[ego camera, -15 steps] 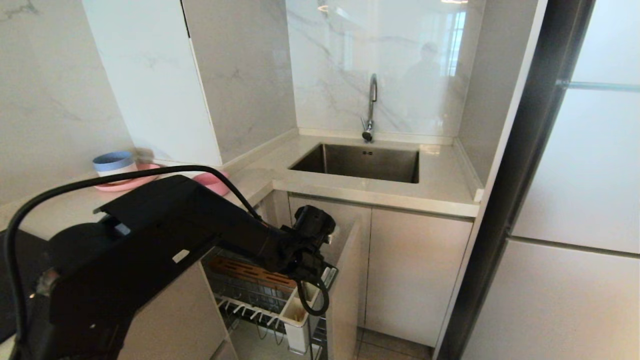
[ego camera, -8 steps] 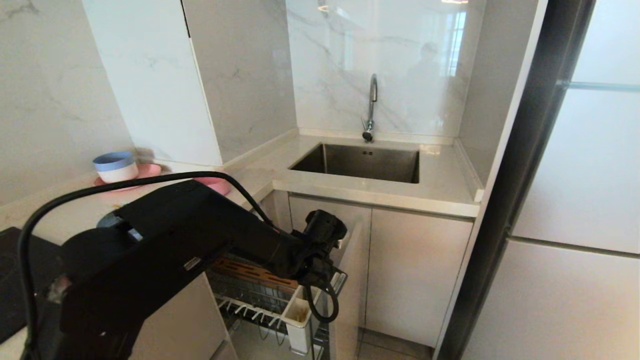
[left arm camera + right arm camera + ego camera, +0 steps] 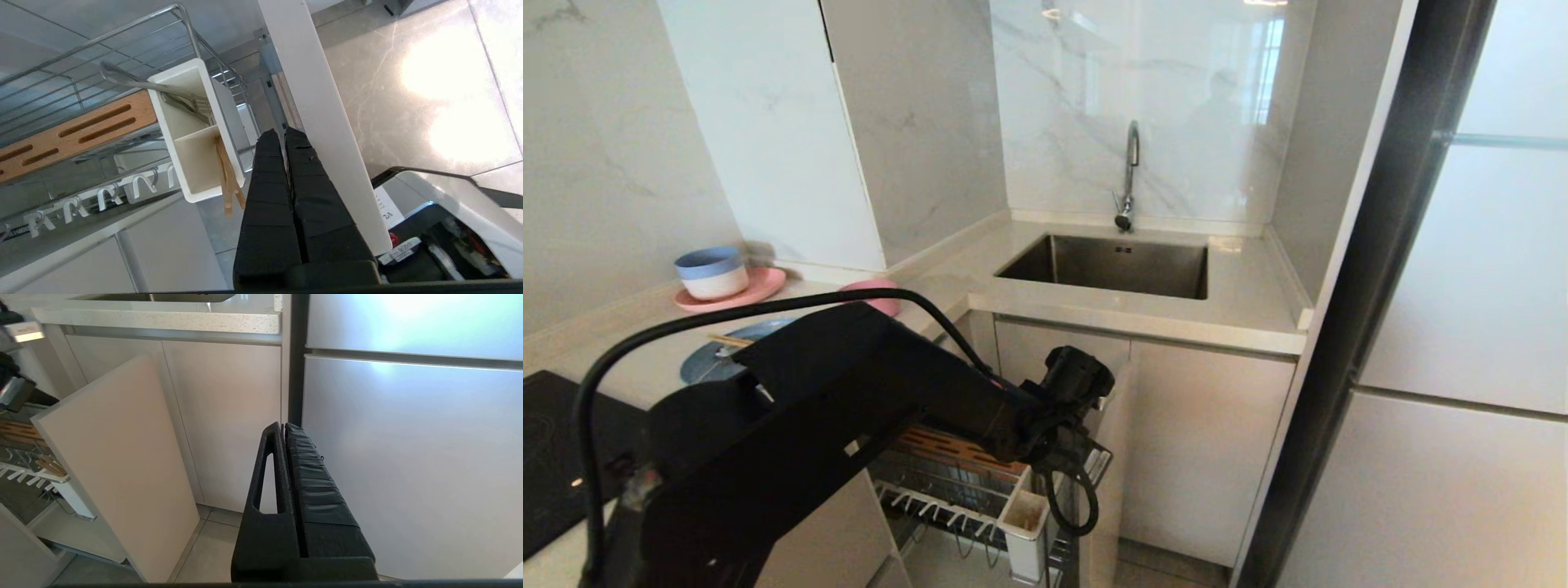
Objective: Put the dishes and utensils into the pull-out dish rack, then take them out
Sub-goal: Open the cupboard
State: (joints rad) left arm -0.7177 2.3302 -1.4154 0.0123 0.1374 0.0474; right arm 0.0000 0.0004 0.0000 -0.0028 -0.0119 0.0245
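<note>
The pull-out dish rack [image 3: 947,482] stands drawn out from under the counter. Its white utensil box [image 3: 184,134] holds the light-wood chopsticks [image 3: 226,183] and a silver utensil [image 3: 135,81]. My left gripper [image 3: 282,132] is shut and empty, pointing down between that box and the rack's beige front panel [image 3: 322,122], close against the panel. The pink bowl [image 3: 874,296] and the blue plate [image 3: 715,359] rest on the counter, partly hidden behind my left arm [image 3: 849,392]. My right gripper [image 3: 283,426] is shut and parked low, facing the cabinet fronts.
A blue-and-white bowl [image 3: 712,273] sits on a pink plate [image 3: 760,287] at the back left of the counter. The sink [image 3: 1111,265] and tap [image 3: 1129,175] are straight ahead. A tall grey door [image 3: 1462,327] bounds the right. A dark hob [image 3: 556,441] is at the left edge.
My left arm has swung right, and the rack's front panel and utensil box have shifted right with it. The blue plate, covered by the arm before, now shows.
</note>
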